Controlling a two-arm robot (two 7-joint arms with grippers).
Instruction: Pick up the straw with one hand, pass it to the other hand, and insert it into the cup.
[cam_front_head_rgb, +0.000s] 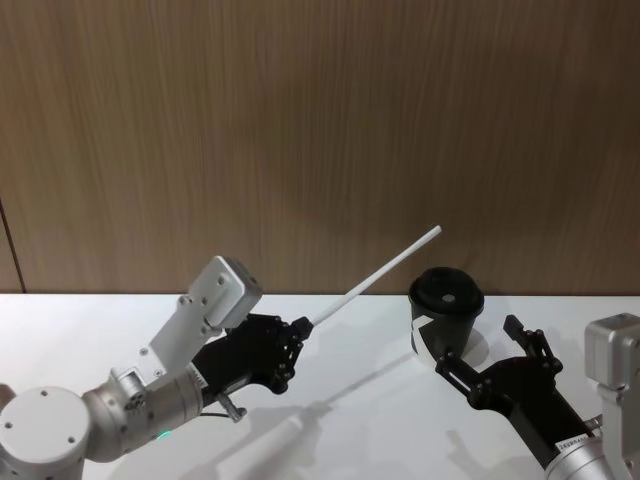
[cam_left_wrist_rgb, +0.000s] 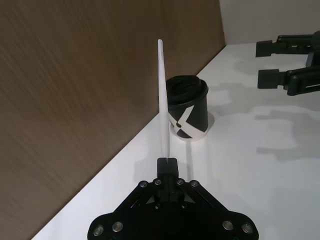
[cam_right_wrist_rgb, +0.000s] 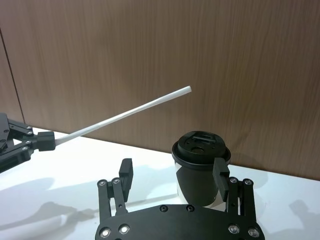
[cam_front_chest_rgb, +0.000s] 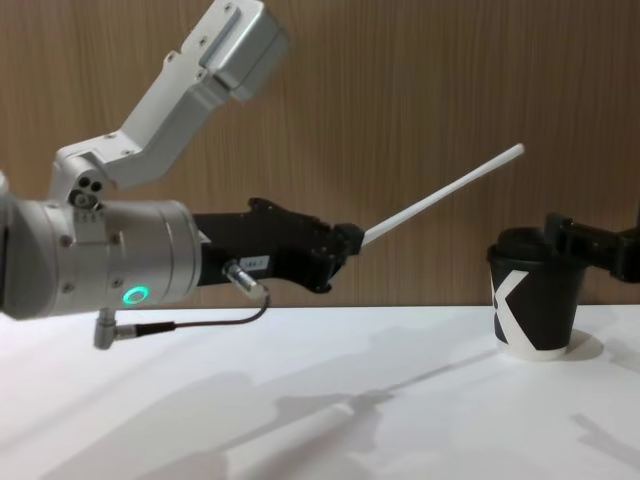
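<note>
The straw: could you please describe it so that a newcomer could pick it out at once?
Before the wood-panelled wall, above the white table, the left gripper reaches in while the right gripper sits open by the black cup. The straw juts from the left's shut fingers, slanting up toward that cup: the only long, thin white tube.

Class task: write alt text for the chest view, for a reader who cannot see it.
The left gripper holds a white straw by one end, raised above the white table and slanting up toward a black lidded paper cup at right. The open right gripper hovers close beside the cup.
</note>
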